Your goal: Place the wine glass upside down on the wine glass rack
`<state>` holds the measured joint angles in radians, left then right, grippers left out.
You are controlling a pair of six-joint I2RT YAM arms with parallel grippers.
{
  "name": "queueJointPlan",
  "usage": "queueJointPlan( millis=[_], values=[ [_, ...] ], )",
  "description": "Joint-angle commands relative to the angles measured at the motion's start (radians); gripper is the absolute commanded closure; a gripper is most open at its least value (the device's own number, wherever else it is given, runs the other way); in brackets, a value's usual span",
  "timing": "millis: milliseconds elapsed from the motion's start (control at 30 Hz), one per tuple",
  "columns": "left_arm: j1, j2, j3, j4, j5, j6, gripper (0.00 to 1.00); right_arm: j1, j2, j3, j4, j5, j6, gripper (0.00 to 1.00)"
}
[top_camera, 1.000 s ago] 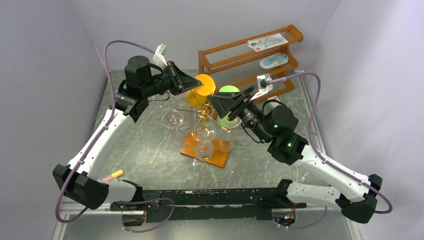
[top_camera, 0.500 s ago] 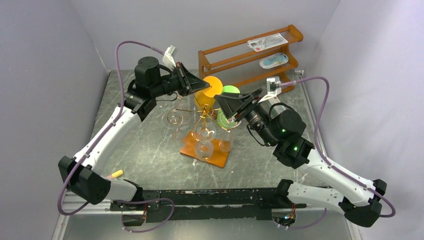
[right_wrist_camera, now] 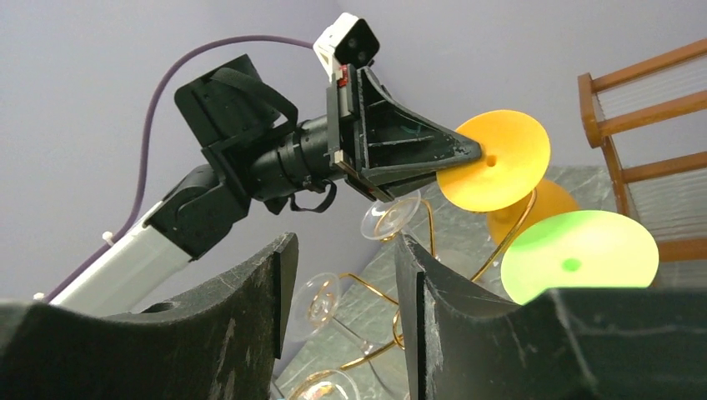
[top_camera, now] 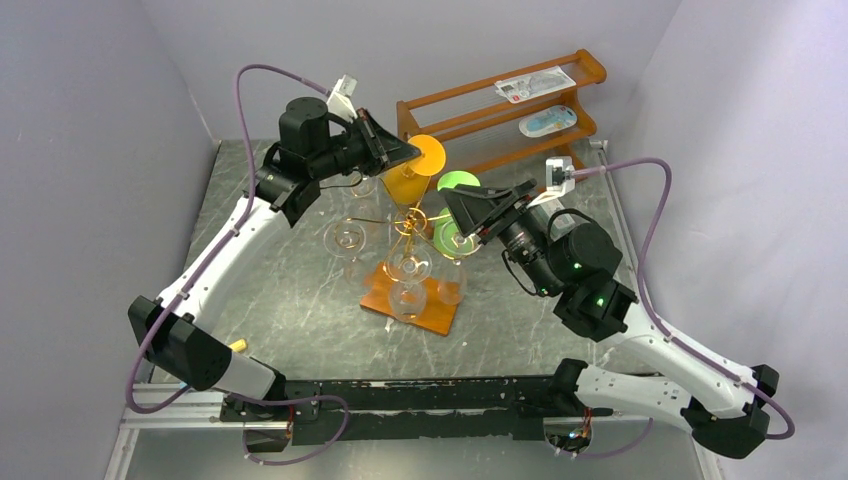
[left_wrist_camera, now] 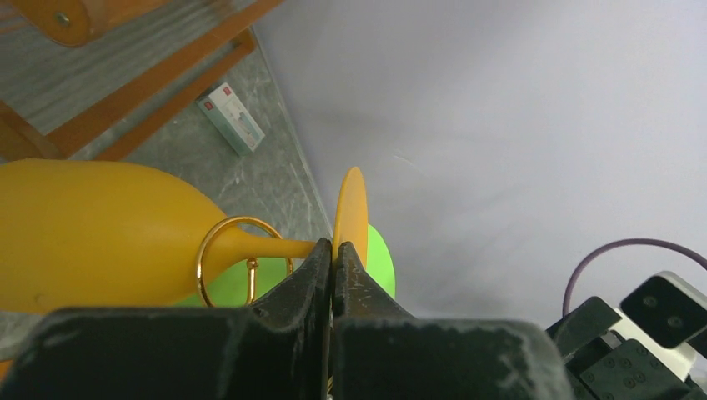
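My left gripper is shut on the round foot of an orange wine glass, held tilted above the wine glass rack, a gold wire tree on an orange-brown base. In the left wrist view the left gripper pinches the foot's edge, and the orange glass has its stem inside a gold ring of the rack. My right gripper is open and empty beside a green wine glass. The right wrist view shows the open right gripper, the orange foot and the green foot.
Several clear glasses hang upside down on the rack's arms. A brown three-tier wooden shelf with packets stands at the back right, with a small box on the table by it. A yellow marker lies near the left arm's base.
My left gripper has carried the orange glass right and toward the back, over the rack's far side. My right gripper has drawn back to the right, away from the rack's post.
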<state>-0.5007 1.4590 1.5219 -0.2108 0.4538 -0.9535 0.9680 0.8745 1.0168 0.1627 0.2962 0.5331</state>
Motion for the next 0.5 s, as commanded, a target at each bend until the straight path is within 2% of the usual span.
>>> queueJointPlan(
  millis=[0,300,467],
  values=[
    [-0.006,-0.005,0.051,-0.042,-0.088,0.057,0.95,-0.004,-0.018,-0.023,-0.006,0.038,-0.015,0.50],
    [-0.006,-0.023,0.069,-0.125,-0.167,0.125,0.95,-0.002,-0.024,-0.030,-0.013,0.047,-0.008,0.50],
    [-0.005,-0.029,0.105,-0.213,-0.208,0.221,0.94,-0.003,-0.025,-0.030,-0.011,0.046,-0.019,0.50]
  ],
)
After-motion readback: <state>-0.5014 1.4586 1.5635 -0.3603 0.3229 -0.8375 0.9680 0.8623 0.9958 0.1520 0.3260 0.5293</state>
